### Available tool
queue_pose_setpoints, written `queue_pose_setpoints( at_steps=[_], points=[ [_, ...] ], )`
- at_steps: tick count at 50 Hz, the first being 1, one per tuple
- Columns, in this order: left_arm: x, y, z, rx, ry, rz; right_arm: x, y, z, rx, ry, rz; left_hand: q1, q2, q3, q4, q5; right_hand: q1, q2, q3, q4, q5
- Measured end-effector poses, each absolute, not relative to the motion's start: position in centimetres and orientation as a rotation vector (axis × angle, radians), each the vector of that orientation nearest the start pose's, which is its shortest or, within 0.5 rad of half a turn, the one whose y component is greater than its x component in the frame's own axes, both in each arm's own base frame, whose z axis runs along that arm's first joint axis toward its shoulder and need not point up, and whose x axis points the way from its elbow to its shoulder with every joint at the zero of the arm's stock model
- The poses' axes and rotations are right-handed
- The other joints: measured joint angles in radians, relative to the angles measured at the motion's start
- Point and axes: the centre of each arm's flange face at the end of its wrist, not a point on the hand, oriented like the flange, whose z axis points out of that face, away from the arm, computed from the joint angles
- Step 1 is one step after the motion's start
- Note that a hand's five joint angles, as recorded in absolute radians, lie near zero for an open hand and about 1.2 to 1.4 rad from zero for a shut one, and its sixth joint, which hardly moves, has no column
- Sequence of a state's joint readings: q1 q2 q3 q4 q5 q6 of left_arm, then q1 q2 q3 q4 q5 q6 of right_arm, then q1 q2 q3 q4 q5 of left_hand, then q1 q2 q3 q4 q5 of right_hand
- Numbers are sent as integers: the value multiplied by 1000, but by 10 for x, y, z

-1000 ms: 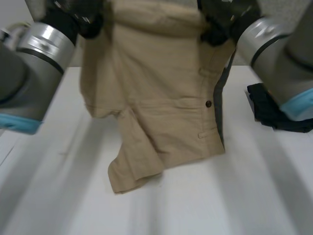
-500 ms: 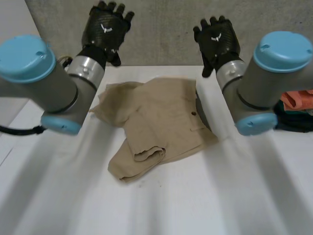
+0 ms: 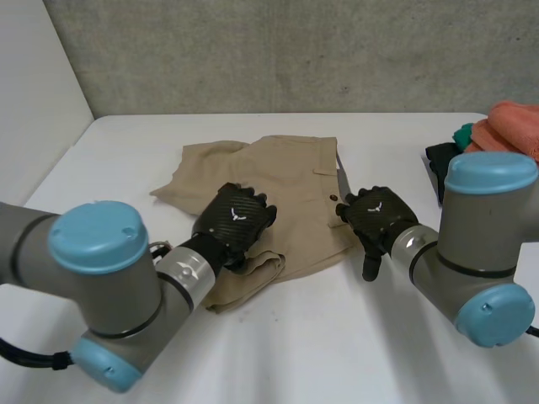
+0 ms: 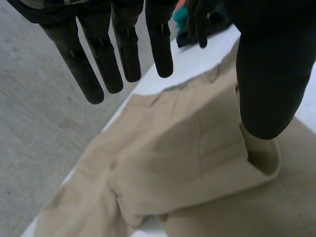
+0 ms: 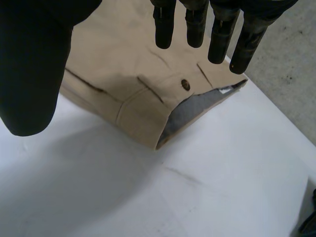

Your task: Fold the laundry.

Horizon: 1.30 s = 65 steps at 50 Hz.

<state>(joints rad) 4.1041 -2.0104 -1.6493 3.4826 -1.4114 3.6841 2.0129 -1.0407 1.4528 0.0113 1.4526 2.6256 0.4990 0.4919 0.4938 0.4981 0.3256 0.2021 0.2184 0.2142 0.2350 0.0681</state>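
Both hands had come down from the far wall to hover over the tan shorts (image 3: 282,164), which lay rumpled mid-table (image 3: 337,345). The left hand (image 3: 234,220) over the near leg and the right hand (image 3: 376,220) at the right waistband were both spread and empty, likely poised to regrip.

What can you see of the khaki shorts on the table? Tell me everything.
The khaki shorts lie rumpled on the white table, thin woven-looking cloth. One leg is folded over, its hem gaping under the left hand. The waistband, with a dark button, belt loops and grey lining, lies by the right hand. Both hands are open; neither grips the cloth.
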Motion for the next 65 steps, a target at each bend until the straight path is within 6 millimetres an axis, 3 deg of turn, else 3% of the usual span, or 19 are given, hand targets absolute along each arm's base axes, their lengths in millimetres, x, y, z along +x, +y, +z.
queue_pose_setpoints(
  at_steps=[8, 10, 18, 24, 29, 31, 37, 38, 45, 46, 49, 52, 57, 61, 65],
  points=[
    [-335, -241, 141, 1512, 2073, -2066, 284, -271, 147, -1254, 2249, -1706, 373, 361, 357, 355, 343, 0, 0, 0, 0, 0],
    [-336, -247, 137, 1505, 2078, -2059, 283, -272, 146, -1247, 2248, -1719, 613, 616, 601, 602, 585, 0, 0, 0, 0, 0],
    [-329, -263, 139, 1440, 2036, -2047, 282, -273, 147, -1237, 2242, -1746, 640, 702, 688, 697, 640, 0, 0, 0, 0, 0],
    [-291, -300, 160, 1249, 1926, -1994, 286, -275, 151, -1250, 2213, -1765, 640, 702, 688, 698, 640, 0, 0, 0, 0, -19],
    [-260, -327, 164, 1159, 1875, -1923, 290, -280, 150, -1260, 2195, -1771, 640, 702, 695, 698, 640, 0, 0, 0, 0, -19],
    [-250, -336, 163, 1140, 1866, -1900, 292, -282, 148, -1264, 2190, -1771, 617, 676, 669, 670, 623, 0, 0, 0, 0, -19],
    [-236, -348, 152, 1148, 1872, -1866, 297, -290, 137, -1287, 2182, -1758, -39, -1, 9, -3, -6, 3, 3, 18, 2, -16],
    [-236, -348, 152, 1150, 1873, -1866, 297, -291, 136, -1290, 2182, -1757, -39, -1, 9, -3, -6, 3, 3, 20, 2, -16],
    [-238, -342, 168, 1142, 1850, -1909, 299, -296, 130, -1325, 2172, -1770, -74, -92, -90, -106, -116, 29, 72, 80, 55, -5],
    [-238, -335, 183, 1130, 1823, -1941, 300, -298, 130, -1333, 2162, -1780, -74, -101, -101, -113, -125, 68, 100, 109, 85, 59],
    [-237, -326, 197, 1120, 1797, -1970, 301, -298, 131, -1339, 2145, -1787, -74, -103, -101, -115, -126, 114, 138, 154, 131, 113],
    [-237, -299, 216, 1128, 1776, -2005, 303, -298, 132, -1356, 2098, -1786, -74, -103, -101, -115, -126, 173, 209, 222, 200, 175],
    [-241, -261, 215, 1189, 1849, -1993, 307, -297, 132, -1385, 2046, -1784, -74, -99, -99, -112, -118, 234, 289, 296, 276, 244],
    [-240, -228, 197, 1247, 2039, -1893, 309, -299, 129, -1450, 2014, -1796, -69, -62, -64, -68, -64, 272, 338, 343, 319, 288],
    [-235, -212, 183, 1245, 2205, -1787, 310, -300, 124, -1521, 1999, -1806, -69, -50, -51, -53, -49, 296, 365, 369, 345, 312]
  ],
)
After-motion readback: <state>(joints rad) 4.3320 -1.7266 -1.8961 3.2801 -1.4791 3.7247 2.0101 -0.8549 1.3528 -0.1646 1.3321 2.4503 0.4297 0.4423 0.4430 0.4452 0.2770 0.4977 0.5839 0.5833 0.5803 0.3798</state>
